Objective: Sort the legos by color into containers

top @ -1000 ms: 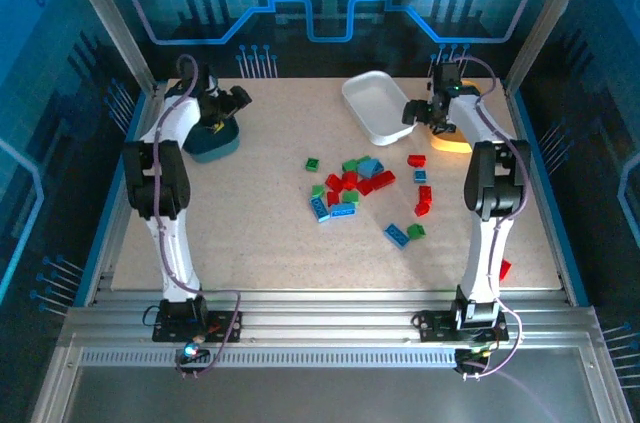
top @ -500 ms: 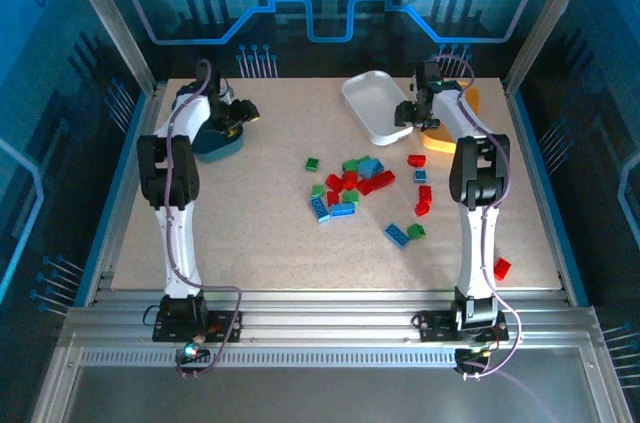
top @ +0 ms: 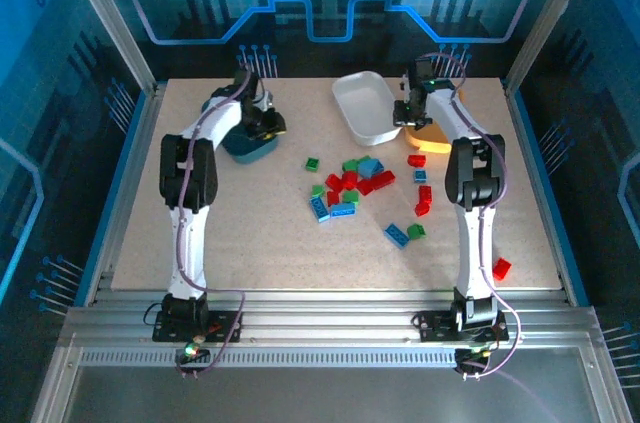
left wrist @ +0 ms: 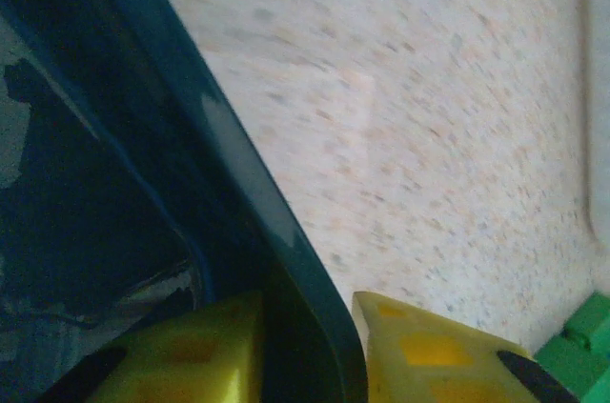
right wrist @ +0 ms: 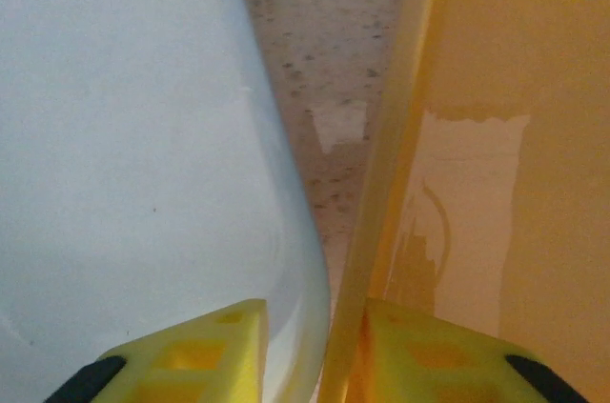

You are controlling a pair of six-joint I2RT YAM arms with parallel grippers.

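The dark teal tray (top: 250,146) sits at the back left, and my left gripper (top: 268,126) is shut on its right rim. In the left wrist view that rim (left wrist: 250,189) runs between the yellow fingers of the left gripper (left wrist: 310,351). The white tray (top: 365,108) and the orange-yellow tray (top: 435,141) stand side by side at the back right. My right gripper (top: 410,115) is shut where they meet. Up close, the right gripper (right wrist: 319,351) pinches the white tray's wall (right wrist: 143,136) against the orange-yellow tray's rim (right wrist: 391,184). Red, green and blue legos (top: 350,183) lie scattered mid-table.
A blue lego (top: 396,234) and a green one (top: 416,230) lie in front of the pile. One red lego (top: 501,267) sits near the front right edge. A green lego (left wrist: 577,351) lies just right of my left fingers. Frame posts and blue walls border the table.
Both grippers have closed. The left arm has swung right, dragging the teal tray toward the centre. The right gripper has shifted left, and the white tray has moved left with it.
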